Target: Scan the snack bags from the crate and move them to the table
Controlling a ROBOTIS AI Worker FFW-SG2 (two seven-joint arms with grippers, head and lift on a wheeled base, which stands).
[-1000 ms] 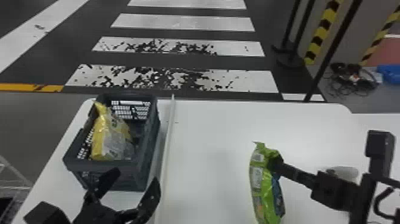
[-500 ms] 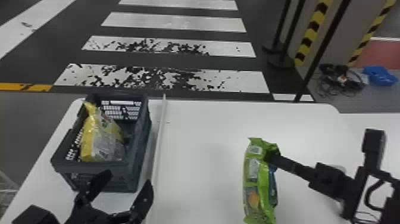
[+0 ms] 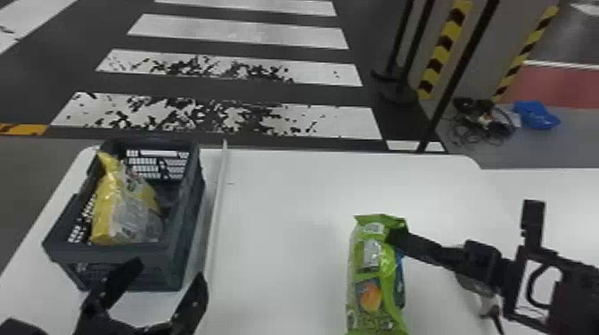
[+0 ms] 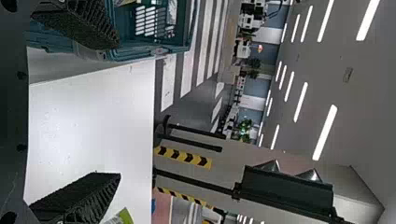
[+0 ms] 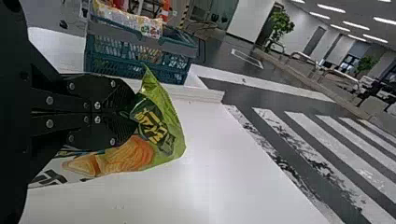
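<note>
The right black gripper (image 3: 396, 238) extends inward from the right, clamped on the shiny green snack bag (image 3: 376, 276) over the white table (image 3: 285, 214); the bag's lower end is cut off; the left black gripper (image 3: 167, 277), fingers wide, is near the dark plastic crate (image 3: 178, 263) holding a yellow bag (image 3: 107, 200).

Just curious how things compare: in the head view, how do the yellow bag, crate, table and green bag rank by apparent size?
1. Table
2. Crate
3. Green bag and yellow bag: too close to rank; the green one runs off the bottom edge.
</note>
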